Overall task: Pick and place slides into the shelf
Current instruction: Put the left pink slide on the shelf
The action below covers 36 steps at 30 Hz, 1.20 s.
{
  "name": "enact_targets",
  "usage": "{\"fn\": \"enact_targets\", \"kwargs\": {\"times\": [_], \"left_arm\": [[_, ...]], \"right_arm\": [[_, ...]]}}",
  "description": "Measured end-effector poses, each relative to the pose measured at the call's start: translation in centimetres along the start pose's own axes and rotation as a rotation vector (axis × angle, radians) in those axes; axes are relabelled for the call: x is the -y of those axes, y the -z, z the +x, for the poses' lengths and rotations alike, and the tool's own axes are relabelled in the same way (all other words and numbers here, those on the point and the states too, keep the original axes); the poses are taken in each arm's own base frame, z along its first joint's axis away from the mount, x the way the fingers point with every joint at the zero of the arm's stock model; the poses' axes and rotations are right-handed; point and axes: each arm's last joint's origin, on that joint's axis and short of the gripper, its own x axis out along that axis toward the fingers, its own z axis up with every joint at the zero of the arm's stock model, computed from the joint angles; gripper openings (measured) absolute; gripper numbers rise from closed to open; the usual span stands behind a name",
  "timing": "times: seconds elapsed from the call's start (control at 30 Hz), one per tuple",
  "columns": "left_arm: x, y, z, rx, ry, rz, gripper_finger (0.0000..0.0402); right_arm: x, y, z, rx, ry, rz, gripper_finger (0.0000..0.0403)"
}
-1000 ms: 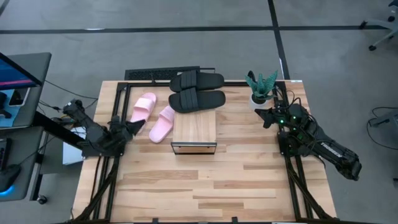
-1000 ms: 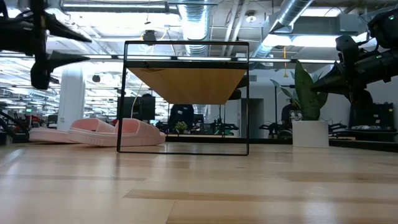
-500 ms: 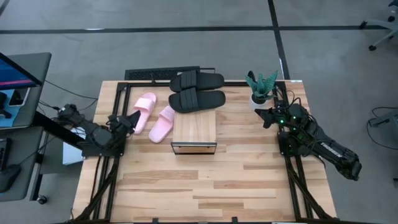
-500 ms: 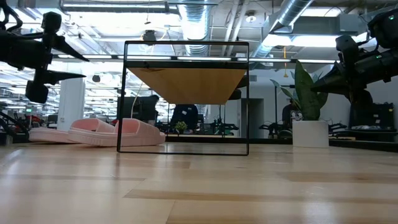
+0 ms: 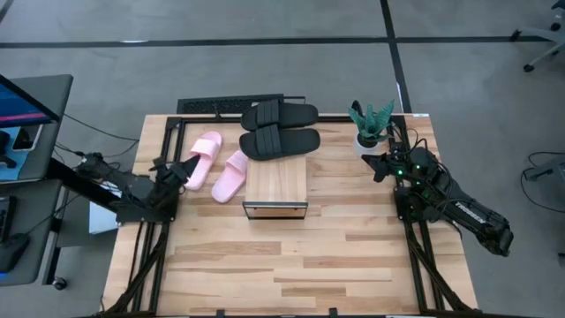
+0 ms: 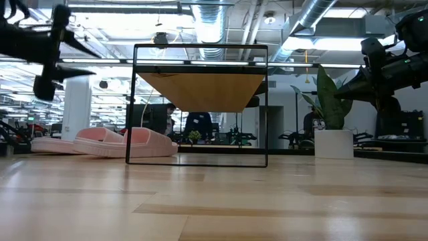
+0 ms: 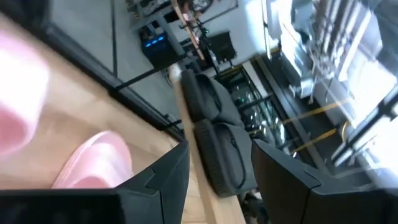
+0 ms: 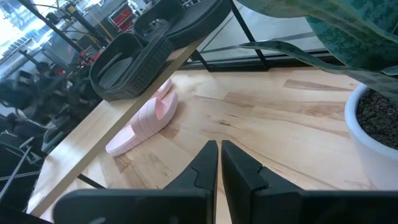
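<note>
The shelf (image 5: 275, 184) stands mid-table, its wood top on a dark frame (image 6: 200, 104). Both black slides (image 5: 280, 128) lie side by side across the far part of its top, also seen in the right wrist view (image 8: 134, 59). The two pink slides (image 5: 216, 163) lie soles down on the table left of the shelf, low in the low view (image 6: 107, 142). My left gripper (image 5: 188, 168) hovers open just left of the pink slides, above the table (image 6: 83, 60); its fingers (image 7: 165, 180) frame the black slides. My right gripper (image 5: 371, 163) waits shut near the plant (image 8: 219, 158).
A potted plant (image 5: 371, 126) in a white pot (image 6: 333, 142) stands at the table's far right corner, close to my right gripper. A dark frame rail (image 5: 221, 106) runs along the far edge. Bare wood (image 5: 291, 256) fills the near half of the table.
My left gripper has shifted a little toward the far edge and closer to the pink slides, its arm drawing back toward the table's left side; it stays open. The slides, the shelf and my right arm have kept still.
</note>
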Motion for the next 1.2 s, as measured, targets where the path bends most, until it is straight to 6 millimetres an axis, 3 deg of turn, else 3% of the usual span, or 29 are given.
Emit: {"fn": "enact_targets", "kwargs": {"times": [0.33,0.7,0.97,1.2], "left_arm": [[4.5,-4.3,-0.6,-0.088,0.062,0.321,0.0162],[7.9,-8.6,-1.3,-0.213,-0.060,0.506,0.0162],[10.1,-9.3,-1.3,-0.282,-0.243,0.671,0.0162],[10.4,-7.7,-0.8,-0.370,-0.466,0.820,0.0162]], "right_arm": [[0.0,0.0,0.0,0.000,0.000,0.000,0.0013],[0.0,0.0,0.0,0.000,0.000,0.000,0.0013],[0.0,0.0,0.0,0.000,0.000,0.000,0.0013],[0.0,0.0,0.0,0.000,0.000,0.000,0.0013]]}}
